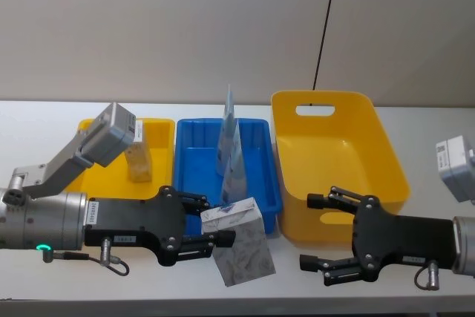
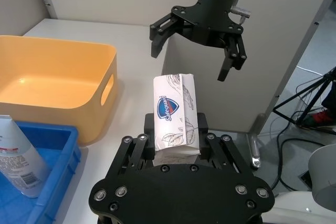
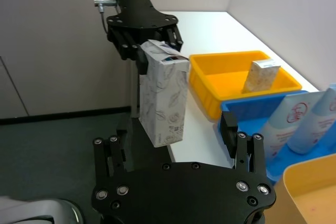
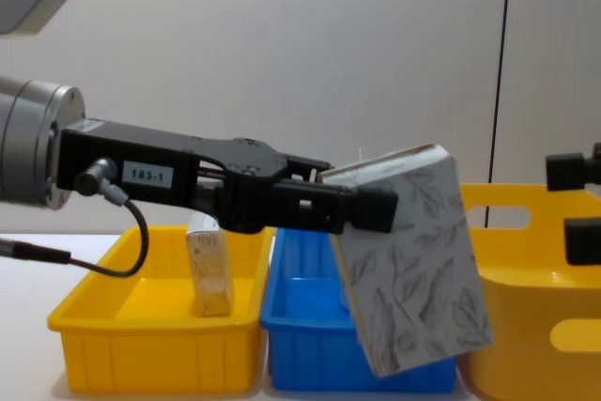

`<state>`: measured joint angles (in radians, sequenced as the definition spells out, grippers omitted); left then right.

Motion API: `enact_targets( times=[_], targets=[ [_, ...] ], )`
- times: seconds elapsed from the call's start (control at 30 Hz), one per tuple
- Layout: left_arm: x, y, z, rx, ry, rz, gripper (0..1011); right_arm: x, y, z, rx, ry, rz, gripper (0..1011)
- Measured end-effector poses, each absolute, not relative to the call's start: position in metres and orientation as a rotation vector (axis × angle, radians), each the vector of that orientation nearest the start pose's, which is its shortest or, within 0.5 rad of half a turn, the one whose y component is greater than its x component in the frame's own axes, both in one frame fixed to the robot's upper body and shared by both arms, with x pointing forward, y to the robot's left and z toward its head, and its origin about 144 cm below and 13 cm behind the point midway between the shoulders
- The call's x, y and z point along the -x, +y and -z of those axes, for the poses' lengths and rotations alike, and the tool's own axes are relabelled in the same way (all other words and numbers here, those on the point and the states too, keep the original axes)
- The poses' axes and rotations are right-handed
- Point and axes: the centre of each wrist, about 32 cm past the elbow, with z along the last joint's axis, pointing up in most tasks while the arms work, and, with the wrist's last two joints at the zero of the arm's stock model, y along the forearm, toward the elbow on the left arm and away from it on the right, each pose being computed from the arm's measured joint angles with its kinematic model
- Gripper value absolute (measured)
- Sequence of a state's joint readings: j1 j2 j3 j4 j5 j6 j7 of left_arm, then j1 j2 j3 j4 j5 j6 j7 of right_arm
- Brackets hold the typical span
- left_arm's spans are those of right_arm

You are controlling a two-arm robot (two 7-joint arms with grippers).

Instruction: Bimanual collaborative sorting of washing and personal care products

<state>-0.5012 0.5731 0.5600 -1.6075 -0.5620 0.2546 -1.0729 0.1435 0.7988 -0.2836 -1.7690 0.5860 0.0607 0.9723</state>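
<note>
Chest view: the right gripper [image 4: 571, 206] is cut off by the right edge, and the whitish boxy pack [image 4: 413, 260] hides what lies in the blue tray [image 4: 300, 354]. Print on the small beige pack [image 1: 138, 161] is too small to read.

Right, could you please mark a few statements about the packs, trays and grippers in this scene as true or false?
1. The left gripper is shut on the leaf-print pack and holds it tilted. True.
2. The right gripper holds a pouch. False: it is open and holds nothing.
3. The pale-blue pouches stand in the blue tray. True.
4. The small beige pack stands in the blue tray. False: it stands in the small yellow tray.
</note>
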Motion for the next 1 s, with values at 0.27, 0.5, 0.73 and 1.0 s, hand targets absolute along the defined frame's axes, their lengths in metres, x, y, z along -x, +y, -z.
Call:
enact_targets(
  times=[0.27, 0.5, 0.73, 1.0],
  targets=[
    [-0.537, 0.237, -1.278, -0.181, -0.016, -0.041, 392, -0.476, -0.326, -1.258, 0.196, -0.116, 0.232, 1003],
    [-0.537, 0.237, -1.278, -0.181, -0.016, -0.041, 393, -0.476, -0.318, -1.254, 0.200, -0.113, 0.205, 1003],
    [-0.537, 0.237, -1.278, -0.181, -0.016, -0.041, 392, -0.478, -0.309, -1.248, 0.199, -0.107, 0.188, 1003],
    [-0.537, 0.237, -1.278, -0.181, -0.016, -0.041, 392, -0.482, -0.301, -1.242, 0.201, -0.103, 0.179, 1003]
  ],
)
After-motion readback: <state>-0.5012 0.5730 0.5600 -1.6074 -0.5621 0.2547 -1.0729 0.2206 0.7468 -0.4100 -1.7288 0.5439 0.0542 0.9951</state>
